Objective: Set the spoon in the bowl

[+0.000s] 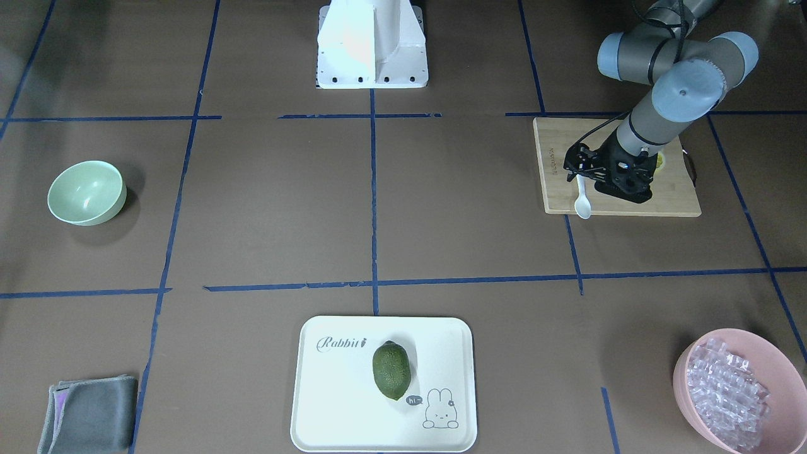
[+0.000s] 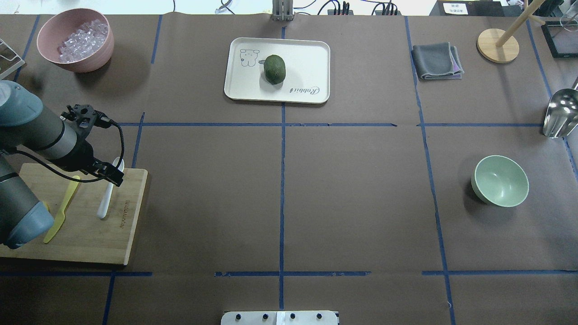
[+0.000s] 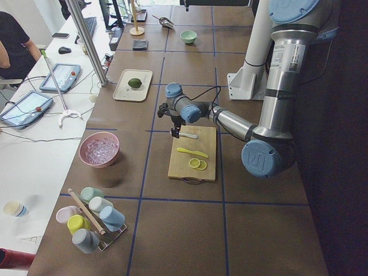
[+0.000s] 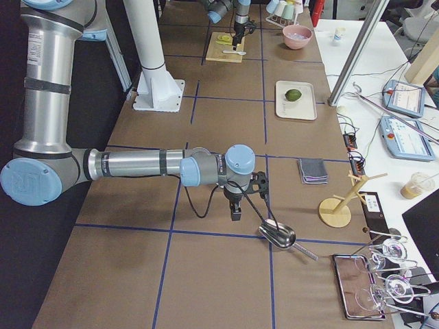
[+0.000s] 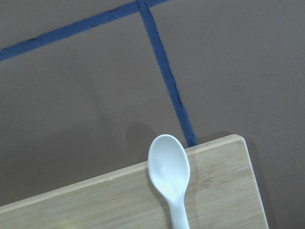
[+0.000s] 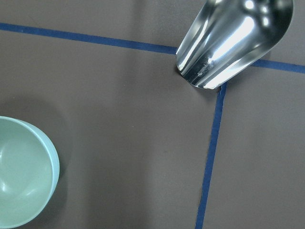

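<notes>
The white spoon [image 1: 583, 203] lies on the bamboo cutting board [image 1: 668, 202], its scoop past the board's far edge, as the left wrist view [image 5: 168, 167] shows. My left gripper [image 1: 579, 171] is down at the spoon's handle [image 2: 104, 205], fingers at the handle; I cannot tell whether they are closed on it. The mint-green bowl [image 2: 500, 180] stands empty at the table's other end and shows in the right wrist view [image 6: 21, 176]. My right gripper [image 4: 235, 214] hangs near the bowl and appears only in the exterior right view, so I cannot tell whether it is open or closed.
A yellow-green knife [image 2: 61, 212] lies on the board beside the spoon. A pink bowl of clear pieces [image 2: 76, 63], a white tray [image 2: 307, 58] with a green fruit [image 2: 274, 69], a grey cloth [image 2: 435, 61] and a metal scoop [image 2: 560, 113] stand along the far side.
</notes>
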Tool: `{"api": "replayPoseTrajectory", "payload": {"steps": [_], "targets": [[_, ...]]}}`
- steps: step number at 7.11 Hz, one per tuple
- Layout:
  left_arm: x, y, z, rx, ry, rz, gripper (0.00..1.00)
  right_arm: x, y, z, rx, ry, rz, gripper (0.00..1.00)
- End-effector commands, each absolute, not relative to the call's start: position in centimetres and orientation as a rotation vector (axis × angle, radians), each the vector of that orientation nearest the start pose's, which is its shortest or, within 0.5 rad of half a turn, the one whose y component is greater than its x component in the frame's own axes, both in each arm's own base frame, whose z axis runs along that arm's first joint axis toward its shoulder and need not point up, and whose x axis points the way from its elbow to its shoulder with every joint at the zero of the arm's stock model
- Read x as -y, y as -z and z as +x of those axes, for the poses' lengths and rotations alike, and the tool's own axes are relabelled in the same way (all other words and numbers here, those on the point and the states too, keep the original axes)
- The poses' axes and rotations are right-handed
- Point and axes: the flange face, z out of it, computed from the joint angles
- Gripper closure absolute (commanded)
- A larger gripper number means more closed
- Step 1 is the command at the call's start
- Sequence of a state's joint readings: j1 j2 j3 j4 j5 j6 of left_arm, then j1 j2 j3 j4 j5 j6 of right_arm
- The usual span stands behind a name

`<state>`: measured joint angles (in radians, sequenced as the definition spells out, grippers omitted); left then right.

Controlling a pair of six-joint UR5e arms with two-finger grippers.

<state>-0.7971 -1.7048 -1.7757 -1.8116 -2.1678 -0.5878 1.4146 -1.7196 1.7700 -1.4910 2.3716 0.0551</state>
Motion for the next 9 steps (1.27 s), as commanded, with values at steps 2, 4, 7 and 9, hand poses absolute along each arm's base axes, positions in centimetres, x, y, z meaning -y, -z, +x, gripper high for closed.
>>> {"api": "replayPoseTrajectory", "payload": {"steps": [2,4,7,9], "targets": [[45.56,-47.98,34.63,-0.793,-0.345,0.044,0.07,44.15,-61.88,-0.78,0.809,0.149,0.038,0.01],[45.51,-47.90,34.75,-0.797,-0.348,0.041,0.30,44.16,-61.80,-0.84,0.808,0.152,0.040,0.01],[45.45,-47.74,34.85,-0.800,-0.351,0.039,0.49,44.18,-61.65,-0.77,0.808,0.150,0.043,0.01],[45.34,-47.74,34.99,-0.800,-0.354,0.038,0.50,44.32,-61.44,-0.79,0.808,0.152,0.047,0.01]]}}
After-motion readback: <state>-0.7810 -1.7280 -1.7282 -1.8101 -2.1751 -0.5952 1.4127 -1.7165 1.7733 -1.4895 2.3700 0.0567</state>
